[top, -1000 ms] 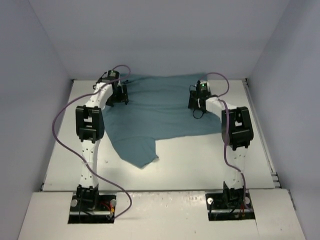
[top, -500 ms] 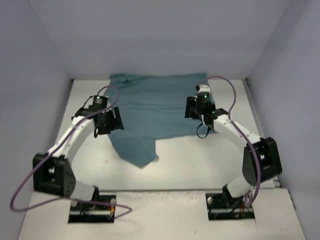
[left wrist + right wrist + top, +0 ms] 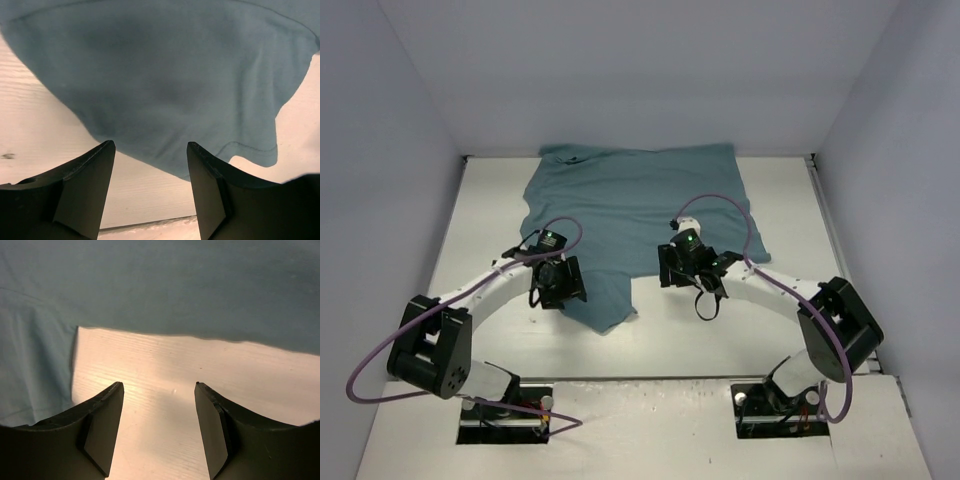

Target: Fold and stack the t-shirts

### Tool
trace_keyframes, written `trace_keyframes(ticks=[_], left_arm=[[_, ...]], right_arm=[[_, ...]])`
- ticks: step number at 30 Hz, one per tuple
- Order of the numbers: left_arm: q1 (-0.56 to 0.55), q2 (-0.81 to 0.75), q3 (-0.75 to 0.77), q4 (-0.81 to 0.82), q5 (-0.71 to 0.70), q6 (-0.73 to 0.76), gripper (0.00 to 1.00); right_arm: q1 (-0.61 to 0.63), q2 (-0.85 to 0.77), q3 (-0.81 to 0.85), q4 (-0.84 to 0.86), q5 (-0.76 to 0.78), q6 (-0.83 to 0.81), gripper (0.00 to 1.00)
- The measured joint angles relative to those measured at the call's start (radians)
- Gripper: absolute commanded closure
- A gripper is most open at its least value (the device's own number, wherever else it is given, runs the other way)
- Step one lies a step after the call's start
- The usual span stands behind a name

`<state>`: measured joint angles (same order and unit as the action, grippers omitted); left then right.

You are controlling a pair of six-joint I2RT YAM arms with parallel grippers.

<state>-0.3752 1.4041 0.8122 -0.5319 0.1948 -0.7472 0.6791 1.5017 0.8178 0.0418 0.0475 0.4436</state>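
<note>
The teal t-shirt lies spread at the back middle of the table, with one flap reaching toward the near edge. My left gripper hovers over that flap's left edge. In the left wrist view the t-shirt fills the upper part, and the left gripper is open with nothing held. My right gripper is at the shirt's near hem, right of the flap. In the right wrist view the right gripper is open over bare table, with the t-shirt just ahead and to the left.
The white table is bounded by grey walls on the left, back and right. The right arm's purple cable loops above the shirt's right part. Both arm bases sit at the near edge.
Both grippers have come back from the shirt's far corners to its near hem, with both arms now bent, elbows out to the sides. The shirt's far edge lies flat and uncovered. The left jaws have narrowed a little.
</note>
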Motion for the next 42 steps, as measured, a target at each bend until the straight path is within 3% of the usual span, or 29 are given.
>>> trace_keyframes(ticks=[10,15,19,20,27,30,34,36,37,42], left_arm=[[-0.084,-0.023,-0.085,0.009,-0.082,-0.138,0.45],[-0.1,-0.031,-0.099,0.007,-0.122,-0.165,0.62],[-0.101,-0.016,-0.093,0.006,-0.144,-0.166,0.94],[-0.101,-0.011,-0.088,0.0,-0.147,-0.163,0.97],[-0.101,-0.013,0.094,-0.099,-0.197,-0.101,0.98],[-0.102,0.008,0.227,-0.118,-0.215,-0.055,0.86],[-0.102,0.106,0.359,-0.113,-0.208,0.0,0.5],[-0.102,0.163,0.385,-0.115,-0.19,0.029,0.39],[-0.102,0.177,0.387,-0.115,-0.184,0.037,0.35],[-0.102,0.161,0.343,-0.136,-0.147,0.065,0.36]], right_arm=[[0.082,-0.039,-0.058,0.017,-0.011,0.031,0.44],[0.109,-0.067,-0.086,0.023,-0.009,0.053,0.44],[0.114,-0.073,-0.091,0.026,-0.001,0.063,0.44],[0.114,-0.073,-0.091,0.027,0.001,0.065,0.44],[0.115,-0.104,-0.091,0.03,0.009,0.073,0.43],[0.115,-0.109,-0.091,0.031,0.015,0.073,0.43],[0.115,-0.109,-0.089,0.03,0.016,0.073,0.43],[0.115,-0.107,-0.085,0.03,0.015,0.072,0.43],[0.115,-0.105,-0.081,0.03,0.015,0.071,0.43],[0.115,-0.103,-0.064,0.03,0.01,0.055,0.43]])
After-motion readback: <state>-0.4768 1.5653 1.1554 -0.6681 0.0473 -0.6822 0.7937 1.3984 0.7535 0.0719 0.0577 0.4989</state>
